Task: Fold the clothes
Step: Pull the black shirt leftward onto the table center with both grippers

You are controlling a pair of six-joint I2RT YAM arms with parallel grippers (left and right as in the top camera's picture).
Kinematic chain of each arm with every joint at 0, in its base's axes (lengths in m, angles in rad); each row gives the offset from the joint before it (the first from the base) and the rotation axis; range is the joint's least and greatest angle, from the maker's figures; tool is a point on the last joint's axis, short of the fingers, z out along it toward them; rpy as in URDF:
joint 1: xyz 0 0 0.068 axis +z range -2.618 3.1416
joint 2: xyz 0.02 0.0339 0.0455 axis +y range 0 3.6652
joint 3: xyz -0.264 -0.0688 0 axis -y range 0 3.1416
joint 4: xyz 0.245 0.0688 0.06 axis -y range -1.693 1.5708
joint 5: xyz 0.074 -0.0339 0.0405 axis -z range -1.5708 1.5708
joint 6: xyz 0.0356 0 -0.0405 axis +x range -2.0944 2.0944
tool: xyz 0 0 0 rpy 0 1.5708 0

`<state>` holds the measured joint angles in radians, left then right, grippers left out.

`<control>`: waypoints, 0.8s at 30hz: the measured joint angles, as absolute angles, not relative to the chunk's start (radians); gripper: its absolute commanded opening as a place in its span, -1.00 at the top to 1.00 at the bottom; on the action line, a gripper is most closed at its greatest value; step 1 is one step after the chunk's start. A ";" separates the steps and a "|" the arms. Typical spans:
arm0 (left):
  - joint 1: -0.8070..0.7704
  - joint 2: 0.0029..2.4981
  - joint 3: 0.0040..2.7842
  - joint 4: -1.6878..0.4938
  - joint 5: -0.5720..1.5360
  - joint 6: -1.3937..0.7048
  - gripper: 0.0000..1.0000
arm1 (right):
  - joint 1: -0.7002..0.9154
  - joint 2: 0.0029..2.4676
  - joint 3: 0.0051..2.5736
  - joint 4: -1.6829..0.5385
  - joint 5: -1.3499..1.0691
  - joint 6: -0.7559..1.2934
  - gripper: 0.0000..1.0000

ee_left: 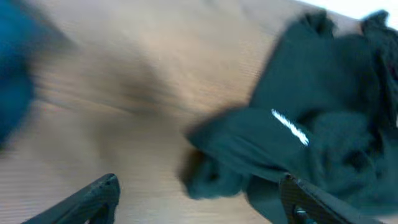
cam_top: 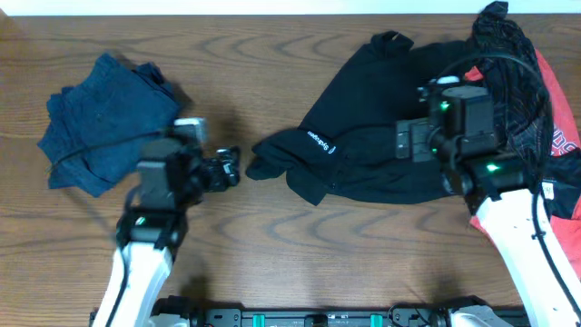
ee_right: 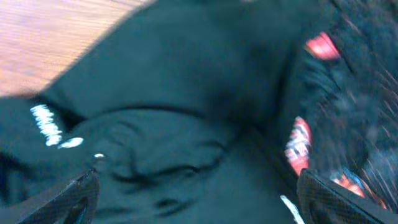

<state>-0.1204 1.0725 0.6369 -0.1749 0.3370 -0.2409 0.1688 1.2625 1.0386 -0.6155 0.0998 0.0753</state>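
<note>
A crumpled black garment (cam_top: 372,136) with a small white logo lies at the table's middle right; it shows in the left wrist view (ee_left: 311,124) and fills the right wrist view (ee_right: 174,124). A folded blue garment (cam_top: 104,123) lies at the left. A black mesh and red garment (cam_top: 536,100) lies at the far right. My left gripper (cam_top: 231,171) is open and empty over bare wood, just left of the black garment's sleeve end (ee_left: 211,180). My right gripper (cam_top: 404,141) is open and empty above the black garment's middle (ee_right: 199,199).
The wooden table (cam_top: 272,263) has bare wood along the front and between the two piles. The far table edge (cam_top: 272,11) runs along the top. The red garment hangs over the right side.
</note>
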 measured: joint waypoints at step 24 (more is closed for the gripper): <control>-0.449 1.695 0.639 0.360 0.385 -0.504 0.88 | 0.087 1.262 1.039 -0.703 0.125 0.132 -0.72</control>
